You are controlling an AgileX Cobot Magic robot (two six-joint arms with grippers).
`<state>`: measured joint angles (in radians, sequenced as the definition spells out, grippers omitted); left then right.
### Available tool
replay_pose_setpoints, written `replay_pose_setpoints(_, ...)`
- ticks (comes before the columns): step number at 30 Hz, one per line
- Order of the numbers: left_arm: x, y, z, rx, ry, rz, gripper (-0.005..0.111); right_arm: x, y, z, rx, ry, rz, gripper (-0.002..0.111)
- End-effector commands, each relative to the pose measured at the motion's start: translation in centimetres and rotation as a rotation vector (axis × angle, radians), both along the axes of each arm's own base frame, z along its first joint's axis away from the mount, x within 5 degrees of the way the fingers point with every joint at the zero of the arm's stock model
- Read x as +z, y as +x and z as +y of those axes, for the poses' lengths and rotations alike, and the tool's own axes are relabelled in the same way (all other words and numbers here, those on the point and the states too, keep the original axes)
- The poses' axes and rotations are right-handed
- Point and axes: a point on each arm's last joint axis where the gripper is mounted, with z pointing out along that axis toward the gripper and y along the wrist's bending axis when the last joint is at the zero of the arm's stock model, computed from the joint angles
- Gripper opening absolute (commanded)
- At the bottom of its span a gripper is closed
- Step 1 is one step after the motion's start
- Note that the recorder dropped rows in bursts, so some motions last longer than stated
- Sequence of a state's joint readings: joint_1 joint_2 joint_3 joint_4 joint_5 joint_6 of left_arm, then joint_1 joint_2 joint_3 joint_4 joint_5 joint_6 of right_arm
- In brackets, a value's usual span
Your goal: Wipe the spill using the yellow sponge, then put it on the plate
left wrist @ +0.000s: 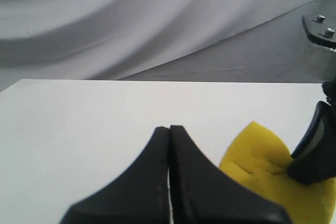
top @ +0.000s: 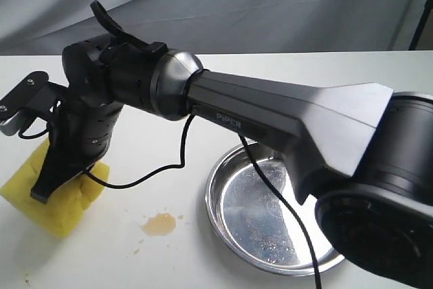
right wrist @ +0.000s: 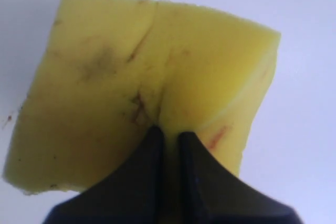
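**A:** How far along is the task, in your opinion?

**B:** Near the beginning, I think. At the far left of the exterior view, the thick, porous yellow sponge hangs above the white surface. The right end effector, which reaches across from the right side, holds it up. Its tips are almost together and seem to pinch a fold of the foam. In the middle, the small tan-brown liquid spill sits apart from the sponge, with little droplets around it, so I judge it is not wiped yet. To the right, the round shiny silver metal plate holds nothing (only reflections, and a black cable that passes in front of it).

**A:** So what is left?

**B:** Almost everything: to bring the sponge over the blotch, to rub, then to carry it to the plate.

**A:** Do the wrist views add something?

**B:** Yes. The left wrist view shows the left end effector, which I cannot find in the exterior view. Its two tips are pressed together with nothing between them, over bare surface, near a corner of the sponge. The right wrist view shows the creases around the grip and some brownish marks on the sponge's top face, which the exterior view does not show. But neither wrist view shows the spill or the plate; only the exterior view gives these.
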<state>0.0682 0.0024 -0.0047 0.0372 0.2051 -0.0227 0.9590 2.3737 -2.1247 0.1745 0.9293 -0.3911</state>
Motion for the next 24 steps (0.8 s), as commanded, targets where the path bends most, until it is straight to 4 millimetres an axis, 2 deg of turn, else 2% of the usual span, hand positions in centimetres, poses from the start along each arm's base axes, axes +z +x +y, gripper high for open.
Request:
replay_pose_setpoints(1,-0.1,0.0,0.0,0.002,-0.001,-0.001,0.000,1.1,-0.2,-1.3,0.009,-0.090,0.023,0.000)
replay_pose_setpoints(8,-0.1,0.0,0.0,0.002,-0.001,-0.001,0.000,1.8,-0.1,-3.4,-0.008,-0.142,0.076,0.000)
replay_pose_setpoints(14,-0.1,0.0,0.0,0.002,-0.001,-0.001,0.000,2.5,0.4,-7.9,-0.084,-0.117,0.058,0.000)
replay_pose_setpoints(19,-0.1,0.0,0.0,0.002,-0.001,-0.001,0.000,2.2,-0.3,-12.6,-0.113,-0.025,0.092,0.000)
replay_pose_setpoints(22,-0.1,0.0,0.0,0.002,-0.001,-0.001,0.000,2.0,-1.3,-13.9,-0.101,0.030,0.115,0.000)
replay_pose_setpoints(24,-0.1,0.0,0.0,0.002,-0.001,-0.001,0.000,1.1,-2.1,-14.5,-0.041,0.009,0.120,0.000)
